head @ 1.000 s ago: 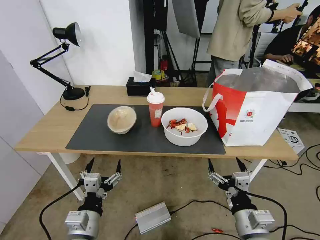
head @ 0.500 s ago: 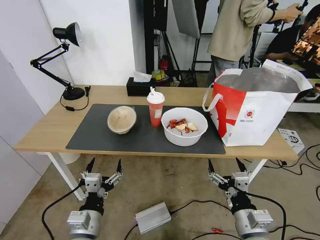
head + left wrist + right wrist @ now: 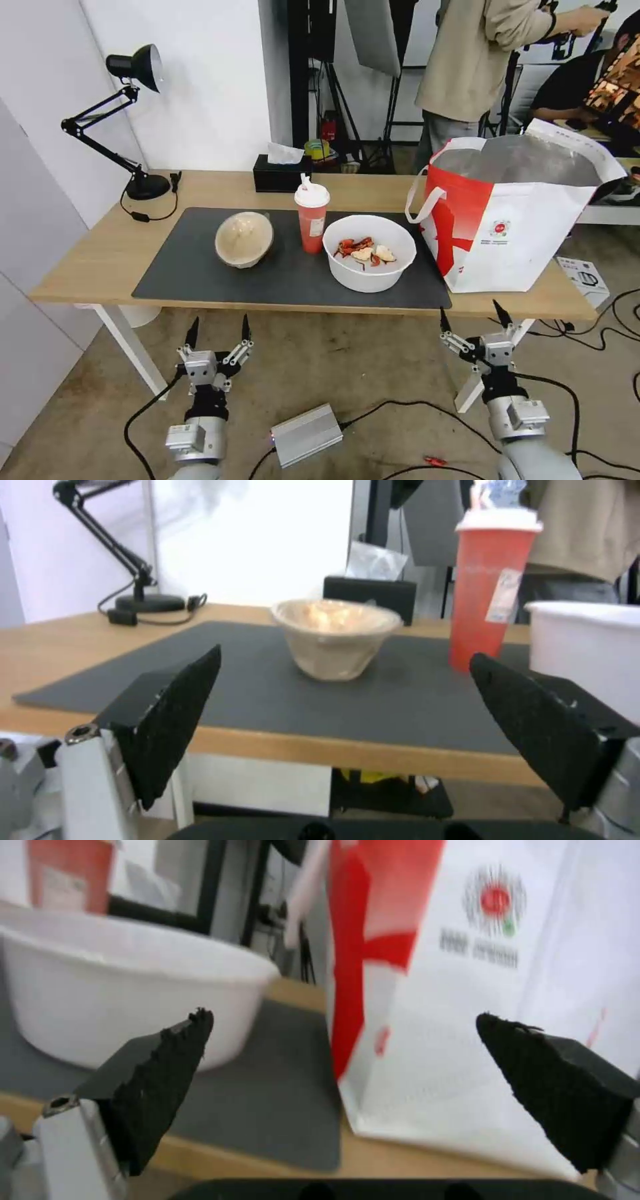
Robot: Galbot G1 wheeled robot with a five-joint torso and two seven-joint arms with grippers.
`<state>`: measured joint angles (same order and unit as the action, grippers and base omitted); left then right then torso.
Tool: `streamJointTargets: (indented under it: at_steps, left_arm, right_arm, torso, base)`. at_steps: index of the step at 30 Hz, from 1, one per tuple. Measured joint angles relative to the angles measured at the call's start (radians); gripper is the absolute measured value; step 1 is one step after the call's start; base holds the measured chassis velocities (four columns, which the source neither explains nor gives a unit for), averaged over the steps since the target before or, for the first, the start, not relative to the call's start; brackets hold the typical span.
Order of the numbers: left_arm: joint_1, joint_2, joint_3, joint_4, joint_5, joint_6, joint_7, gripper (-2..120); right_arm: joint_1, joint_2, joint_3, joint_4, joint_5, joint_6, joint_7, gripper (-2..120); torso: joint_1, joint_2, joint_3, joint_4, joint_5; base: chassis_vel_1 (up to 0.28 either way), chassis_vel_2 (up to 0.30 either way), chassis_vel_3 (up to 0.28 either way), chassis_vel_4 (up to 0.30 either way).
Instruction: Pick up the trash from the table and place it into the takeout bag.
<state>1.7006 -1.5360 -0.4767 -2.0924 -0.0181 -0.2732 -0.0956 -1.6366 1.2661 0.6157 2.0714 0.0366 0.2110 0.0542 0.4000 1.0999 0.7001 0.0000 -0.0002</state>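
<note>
**Inspection: both grippers empty, short of the table edge**

Your left gripper [image 3: 218,328] and right gripper [image 3: 471,316] sit in front of the near edge of the table [image 3: 100,257], jaws spread wide, holding nothing. On the grey mat [image 3: 200,280], left to right: beige bowl [image 3: 244,239], red cup [image 3: 311,215], white bowl [image 3: 369,252]. The takeout bag [image 3: 513,213] stands open at the right. Risks: the tall cup may tip if brushed; the uncovered white bowl may spill scraps if tilted; lowered arms may strike the table edge.

White walls, concrete floor [image 3: 320,360] with black cables, dark light stands [image 3: 393,100] behind.
</note>
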Motion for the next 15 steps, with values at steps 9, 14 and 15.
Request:
streamJointTargets:
  at_steps: [9,14,15]
  left_arm:
    - [0.041,0.018,-0.021,-0.077,0.004,0.003,0.024,100]
    - [0.066,0.04,-0.041,-0.128,0.005,0.01,0.029,100]
    - [0.066,0.043,-0.046,-0.134,0.005,0.01,0.03,100]
  right_arm:
    - [-0.027,-0.037,-0.004,0.079,0.022,-0.01,-0.012,100]
    - [-0.052,-0.06,-0.026,0.153,0.072,-0.03,-0.016,100]
    - [-0.057,-0.067,-0.033,0.17,0.077,-0.033,-0.018,100]
  torso:
    - [0.0,0.0,0.0,0.0,0.0002]
    - [0.0,0.0,0.0,0.0,0.0002]
    - [0.0,0.0,0.0,0.0,0.0002]
  base:
    - [0.0,0.0,0.0,0.0]
    - [0.0,0.0,0.0,0.0]
    - [0.0,0.0,0.0,0.0]
